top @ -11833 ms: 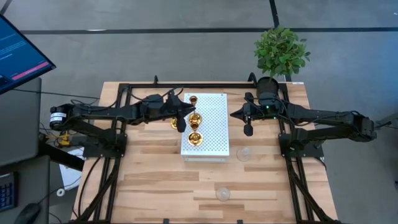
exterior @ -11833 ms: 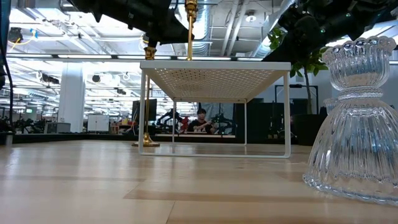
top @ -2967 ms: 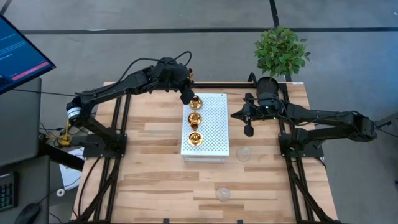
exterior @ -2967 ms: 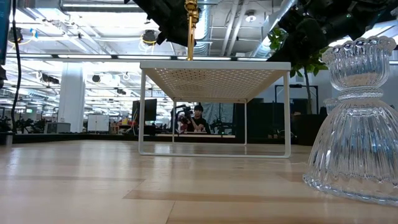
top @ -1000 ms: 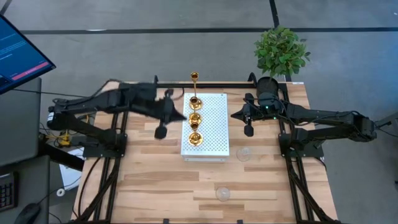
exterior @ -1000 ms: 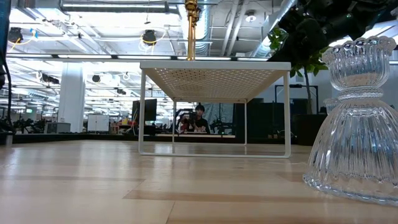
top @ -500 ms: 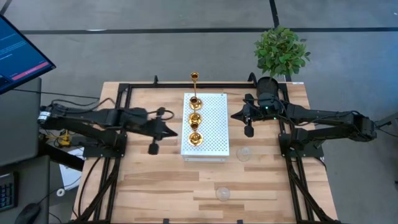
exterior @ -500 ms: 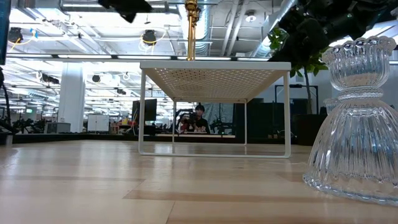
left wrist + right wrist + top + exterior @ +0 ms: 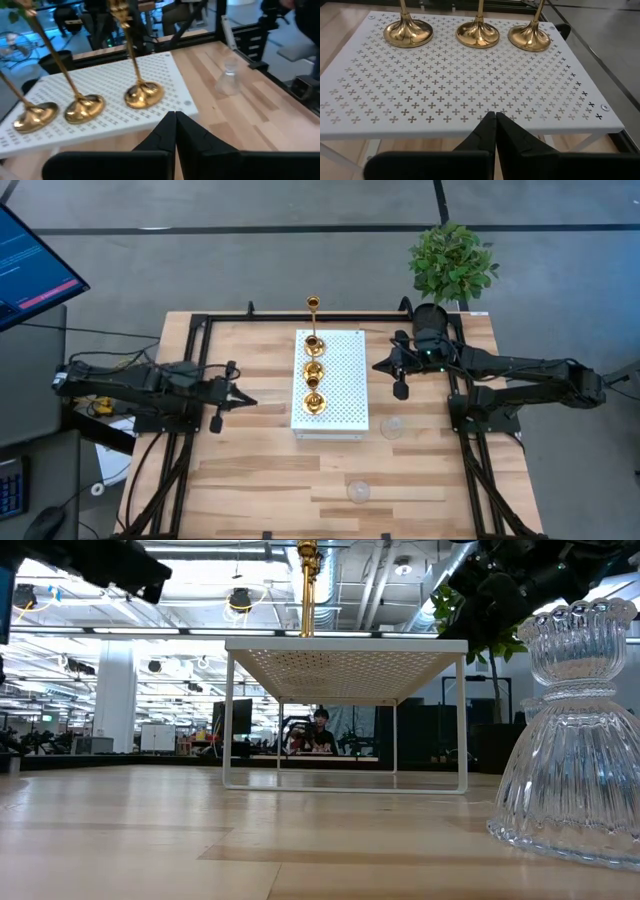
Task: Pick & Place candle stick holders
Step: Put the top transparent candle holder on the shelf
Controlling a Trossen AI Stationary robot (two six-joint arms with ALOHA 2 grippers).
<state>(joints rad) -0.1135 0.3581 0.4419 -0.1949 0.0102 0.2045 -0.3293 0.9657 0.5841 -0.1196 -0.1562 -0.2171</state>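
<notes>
Three gold candle stick holders (image 9: pixel 313 370) stand in a row by their round bases on a white perforated stand (image 9: pixel 345 395). The tall one (image 9: pixel 313 320) is at the far end. They also show in the left wrist view (image 9: pixel 82 107) and the right wrist view (image 9: pixel 477 32). One clear glass holder (image 9: pixel 392 427) stands on the table right of the stand. Another glass holder (image 9: pixel 358 491) stands near the front edge and fills the low view's right (image 9: pixel 575 740). My left gripper (image 9: pixel 250 402) is shut and empty, left of the stand. My right gripper (image 9: pixel 376 366) is shut and empty, right of the stand.
A black pot with a green plant (image 9: pixel 450 265) stands at the far right corner. A monitor (image 9: pixel 30 270) is off the table's left. A person (image 9: pixel 320 730) sits far behind the table. Bare wood lies over the table's near half (image 9: pixel 260 480).
My left gripper has drawn back from the stand toward the table's left edge and a little toward the near edge, and has shut. The gold holders stand as before.
</notes>
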